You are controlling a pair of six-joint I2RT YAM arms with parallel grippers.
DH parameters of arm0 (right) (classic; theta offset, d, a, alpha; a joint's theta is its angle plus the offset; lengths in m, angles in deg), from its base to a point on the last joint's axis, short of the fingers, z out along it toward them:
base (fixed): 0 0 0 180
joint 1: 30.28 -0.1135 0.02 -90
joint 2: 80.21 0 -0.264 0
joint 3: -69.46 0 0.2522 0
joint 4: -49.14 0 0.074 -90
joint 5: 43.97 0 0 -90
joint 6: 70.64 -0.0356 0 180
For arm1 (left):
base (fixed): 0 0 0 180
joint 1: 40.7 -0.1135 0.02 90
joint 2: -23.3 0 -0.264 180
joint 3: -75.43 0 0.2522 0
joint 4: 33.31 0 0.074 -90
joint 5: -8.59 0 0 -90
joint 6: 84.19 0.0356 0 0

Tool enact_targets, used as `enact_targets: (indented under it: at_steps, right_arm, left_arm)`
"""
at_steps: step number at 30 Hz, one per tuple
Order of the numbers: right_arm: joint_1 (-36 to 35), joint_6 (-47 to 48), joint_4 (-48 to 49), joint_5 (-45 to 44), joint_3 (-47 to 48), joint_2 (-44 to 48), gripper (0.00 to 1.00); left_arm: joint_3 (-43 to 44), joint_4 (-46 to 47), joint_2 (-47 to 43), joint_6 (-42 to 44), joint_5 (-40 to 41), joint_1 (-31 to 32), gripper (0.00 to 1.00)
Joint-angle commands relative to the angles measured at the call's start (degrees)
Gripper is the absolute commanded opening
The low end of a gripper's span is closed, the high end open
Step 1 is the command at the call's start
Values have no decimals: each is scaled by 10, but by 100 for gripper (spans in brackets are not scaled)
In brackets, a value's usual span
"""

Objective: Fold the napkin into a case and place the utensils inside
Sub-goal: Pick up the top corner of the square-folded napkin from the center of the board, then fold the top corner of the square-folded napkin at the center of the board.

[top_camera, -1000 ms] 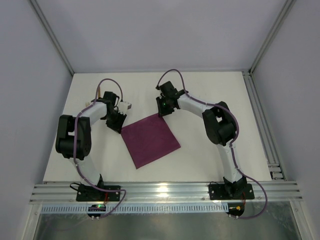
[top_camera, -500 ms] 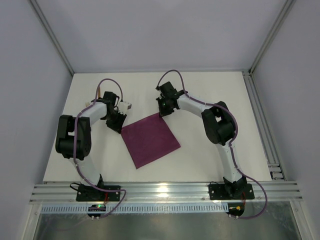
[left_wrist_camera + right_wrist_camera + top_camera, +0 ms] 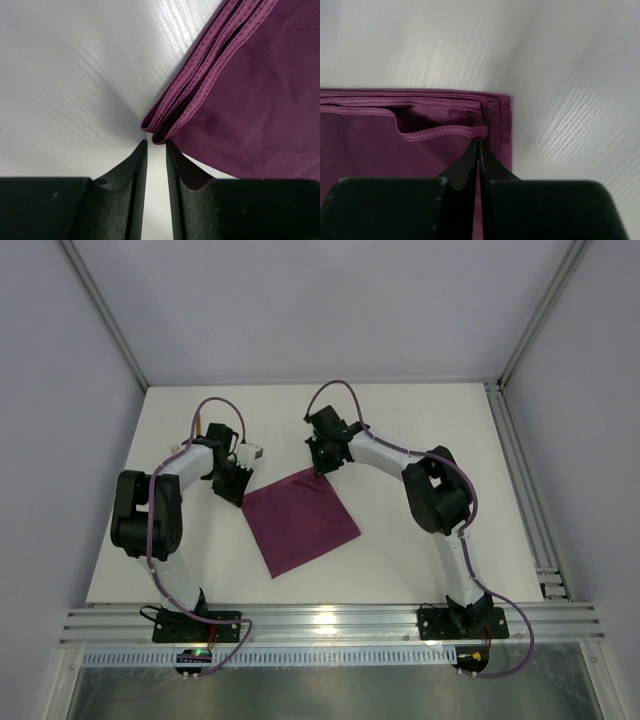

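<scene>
Folding seems in hand: the right gripper point(image 3: 478, 145) is pinched shut on the top layer of the napkin point(image 3: 300, 520), the left gripper point(image 3: 156, 146) is slightly agape and empty at its left corner; next, probably draw that layer across.

A lab test cell: white table point(image 3: 400, 420) boxed by plain grey walls point(image 3: 320, 310) and aluminium rails point(image 3: 330, 625).
</scene>
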Motion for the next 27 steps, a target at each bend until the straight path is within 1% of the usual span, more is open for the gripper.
enact_targets:
  at_steps: [1,3,4,12,20,21,22,27]
  right_arm:
    - [-17,17,-14,-32,9,61,4]
    - [-22,20,-18,-40,4,72,4]
    - [-24,21,-18,-61,2,77,4]
    - [-62,30,-23,-82,-34,122,4]
    - [-139,18,30,-44,-119,173,4]
    - [-148,16,35,-22,-134,175,4]
    - [-168,13,45,-19,-142,178,4]
    - [-219,0,77,1,-190,184,4]
  left_arm:
    - [-14,5,-7,2,-11,1,23]
    - [-14,5,-9,3,-9,1,23]
    - [-15,5,-8,2,-9,1,23]
    - [-16,6,-10,2,-7,1,23]
    - [-18,13,-9,3,-6,1,22]
    - [-18,13,-9,3,-6,1,22]
    - [-18,13,-8,3,-5,1,23]
    - [-18,16,-5,2,-5,1,22]
